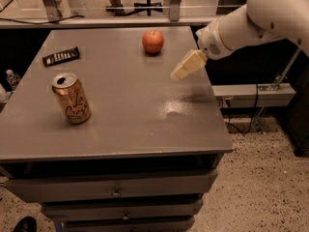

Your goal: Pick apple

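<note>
The apple [152, 41] sits upright on the far part of the counter [130, 129], close to the back edge and a little right of centre; bare grey surface lies all round it and nothing touches it. The gripper [180, 71] hangs over the counter's right side, near the apple but apart from it, to its right and nearer the camera, slanting down and leftward; it shows as one pale wedge, and whether it is spread or pressed together I cannot tell; no object is seen in it. The white arm [241, 23] reaches in from the upper right.

The can [71, 99] stands upright on the left side, well apart from the apple; a flat dark bar [61, 56] lies further back near the left edge; neither lies between gripper and apple.

I judge the task to be at the approach and no further; no grasp is made, and the apple rests on the counter unlifted. Nearly all is left: bring the gripper to the apple, set it around the fruit, close on it, raise it. The way between them looks open; being round, the apple may roll if nudged from one side, so a centred approach would likely serve best.
</note>
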Controlling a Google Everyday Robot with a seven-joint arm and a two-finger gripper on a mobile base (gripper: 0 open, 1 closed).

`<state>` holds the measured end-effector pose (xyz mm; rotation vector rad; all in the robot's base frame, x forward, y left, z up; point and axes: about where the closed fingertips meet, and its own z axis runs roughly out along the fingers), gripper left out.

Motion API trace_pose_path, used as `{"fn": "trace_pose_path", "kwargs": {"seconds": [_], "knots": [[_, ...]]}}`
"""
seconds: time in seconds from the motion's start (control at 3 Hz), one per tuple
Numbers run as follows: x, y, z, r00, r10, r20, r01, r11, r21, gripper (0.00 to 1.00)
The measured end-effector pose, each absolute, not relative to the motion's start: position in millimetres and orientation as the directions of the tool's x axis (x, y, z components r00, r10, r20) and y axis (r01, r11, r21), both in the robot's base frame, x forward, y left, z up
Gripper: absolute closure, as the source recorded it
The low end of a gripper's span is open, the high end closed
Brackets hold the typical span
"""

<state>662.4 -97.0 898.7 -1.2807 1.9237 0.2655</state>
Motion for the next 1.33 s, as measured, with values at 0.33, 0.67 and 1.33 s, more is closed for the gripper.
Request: {"fn": "trace_pose_path", "kwargs": {"seconds": [0.33,0.67,1.33], "knots": [[696.3,-74.4,889.1,-0.174,-0.585,-0.792,-0.835,0.514,-0.196,0.0],[728.0,-47.1,879.1,-0.177,-0.475,-0.862,-0.833,0.538,-0.126,0.0],[781.3,-8.9,868.7,-0.134,-0.364,-0.922,-0.844,0.529,-0.086,0.0]]}}
